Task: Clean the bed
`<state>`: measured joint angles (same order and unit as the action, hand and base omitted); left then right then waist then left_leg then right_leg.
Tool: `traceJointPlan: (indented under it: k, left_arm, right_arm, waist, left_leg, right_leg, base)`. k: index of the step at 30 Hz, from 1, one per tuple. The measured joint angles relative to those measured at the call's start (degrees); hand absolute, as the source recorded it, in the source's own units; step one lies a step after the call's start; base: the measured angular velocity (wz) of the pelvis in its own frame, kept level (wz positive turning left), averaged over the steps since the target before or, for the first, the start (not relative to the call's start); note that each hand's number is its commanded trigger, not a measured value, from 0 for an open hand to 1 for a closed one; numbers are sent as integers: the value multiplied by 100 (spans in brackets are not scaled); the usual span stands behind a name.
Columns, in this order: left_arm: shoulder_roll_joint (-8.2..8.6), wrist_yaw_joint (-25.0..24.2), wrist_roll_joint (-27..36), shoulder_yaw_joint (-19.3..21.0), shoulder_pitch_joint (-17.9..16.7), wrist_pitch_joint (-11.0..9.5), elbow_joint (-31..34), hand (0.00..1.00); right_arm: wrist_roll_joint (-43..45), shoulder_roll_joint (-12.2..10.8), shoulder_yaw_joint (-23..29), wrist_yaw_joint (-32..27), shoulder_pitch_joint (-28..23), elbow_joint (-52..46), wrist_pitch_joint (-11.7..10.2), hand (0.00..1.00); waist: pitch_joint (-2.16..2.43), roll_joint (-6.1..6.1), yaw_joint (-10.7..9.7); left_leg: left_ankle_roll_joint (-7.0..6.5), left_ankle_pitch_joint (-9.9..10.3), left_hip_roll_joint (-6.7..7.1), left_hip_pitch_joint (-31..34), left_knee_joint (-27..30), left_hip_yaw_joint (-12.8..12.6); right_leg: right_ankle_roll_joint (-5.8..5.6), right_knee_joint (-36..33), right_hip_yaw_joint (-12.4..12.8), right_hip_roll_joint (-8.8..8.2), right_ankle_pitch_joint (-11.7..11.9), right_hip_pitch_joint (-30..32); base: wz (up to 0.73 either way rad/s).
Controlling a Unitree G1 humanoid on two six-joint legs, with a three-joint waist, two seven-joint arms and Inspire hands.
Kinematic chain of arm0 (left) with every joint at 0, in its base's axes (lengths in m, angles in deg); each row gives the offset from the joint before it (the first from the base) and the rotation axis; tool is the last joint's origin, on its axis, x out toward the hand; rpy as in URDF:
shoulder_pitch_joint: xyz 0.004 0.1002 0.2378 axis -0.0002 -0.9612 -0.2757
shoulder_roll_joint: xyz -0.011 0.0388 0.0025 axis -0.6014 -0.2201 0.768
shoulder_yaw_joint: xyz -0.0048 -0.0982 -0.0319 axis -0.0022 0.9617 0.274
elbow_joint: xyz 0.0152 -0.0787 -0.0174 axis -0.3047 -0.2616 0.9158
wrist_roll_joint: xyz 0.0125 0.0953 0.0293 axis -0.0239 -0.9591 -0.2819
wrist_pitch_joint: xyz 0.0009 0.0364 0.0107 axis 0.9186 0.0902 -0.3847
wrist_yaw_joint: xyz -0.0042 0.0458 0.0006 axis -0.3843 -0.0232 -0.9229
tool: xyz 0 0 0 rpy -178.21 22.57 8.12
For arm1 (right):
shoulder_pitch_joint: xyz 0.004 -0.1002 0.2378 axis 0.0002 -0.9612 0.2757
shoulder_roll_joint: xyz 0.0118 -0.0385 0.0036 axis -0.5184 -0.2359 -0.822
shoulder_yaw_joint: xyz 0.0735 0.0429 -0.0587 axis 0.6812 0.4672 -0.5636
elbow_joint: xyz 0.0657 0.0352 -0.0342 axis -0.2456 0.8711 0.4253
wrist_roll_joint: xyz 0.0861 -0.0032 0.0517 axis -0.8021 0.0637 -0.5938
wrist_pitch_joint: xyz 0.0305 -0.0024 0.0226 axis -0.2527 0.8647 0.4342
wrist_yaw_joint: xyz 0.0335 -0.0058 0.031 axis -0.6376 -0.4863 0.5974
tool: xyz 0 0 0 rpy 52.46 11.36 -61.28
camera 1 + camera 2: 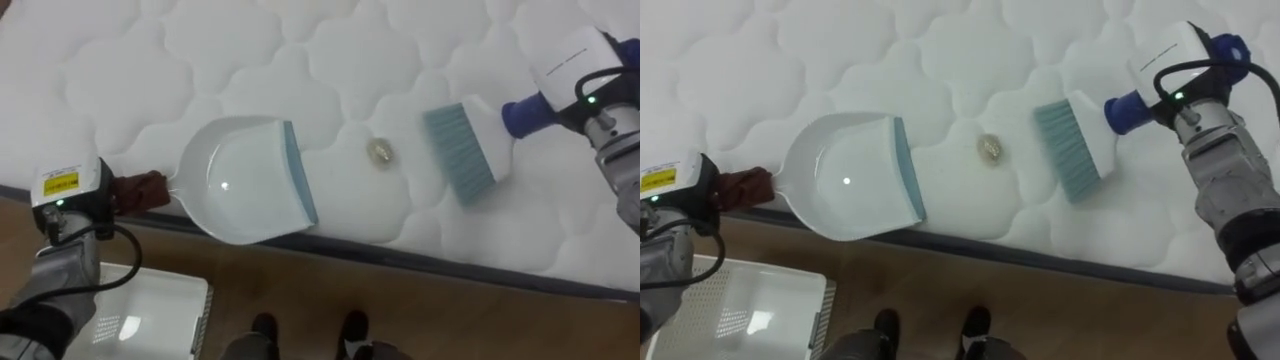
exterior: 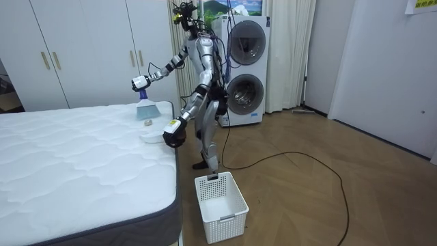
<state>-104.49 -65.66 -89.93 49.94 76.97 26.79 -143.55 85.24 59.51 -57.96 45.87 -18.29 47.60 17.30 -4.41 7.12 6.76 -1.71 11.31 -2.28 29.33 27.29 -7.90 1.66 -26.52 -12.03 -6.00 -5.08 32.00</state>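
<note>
Eye views: your left hand (image 1: 72,195) grips the dustpan (image 1: 245,180) by its handle at the edge of the bed (image 1: 300,60). Your right hand (image 1: 578,88) holds the brush (image 1: 465,150), and a small scrap (image 1: 380,152) lies between the two tools. Room view: you stand beside the bed, a white basket (image 2: 222,199) nearby.

A white basket (image 2: 220,198) (slotted sides, open top) stands on the wooden floor (image 2: 307,198), well apart from its far edge. Two front-loading washing machines (image 2: 244,72) are stacked at that far edge, between a white wardrobe (image 2: 75,51) and a pale curtain (image 2: 290,51).
</note>
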Motion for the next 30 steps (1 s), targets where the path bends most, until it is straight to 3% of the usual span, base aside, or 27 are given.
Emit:
traceJointPlan:
  k: [11, 18, 30]
  left_arm:
    - [29, -17, 25, -92, 2, 57, 3, 100]
    - [29, 5, 17, -106, 4, 123, 78, 100]
    - [62, 70, 36, -197, 9, 179, 123, 100]
  right_arm:
    - [-138, -2, -220, -111, -34, 339, 4, 100]
    - [-146, -2, -219, -257, -33, 488, 179, 100]
    - [-552, -2, -218, -665, -76, 864, 372, 100]
  waist:
    - [-8, -104, 37]
    - [-6, -117, 31]
    - [-12, -302, 40]
  left_leg:
    - [8, -6, 1, 37, 0, 4]
    - [7, -6, 5, 158, 13, 11]
    - [9, -7, 6, 157, 4, 18]
  right_leg:
    - [7, -14, 7, -1, 3, 49]
    - [7, -8, -1, -1, 3, 151]
    - [9, -19, -14, -3, 2, 155]
  base:
    - [0]
    - [0]
    - [0]
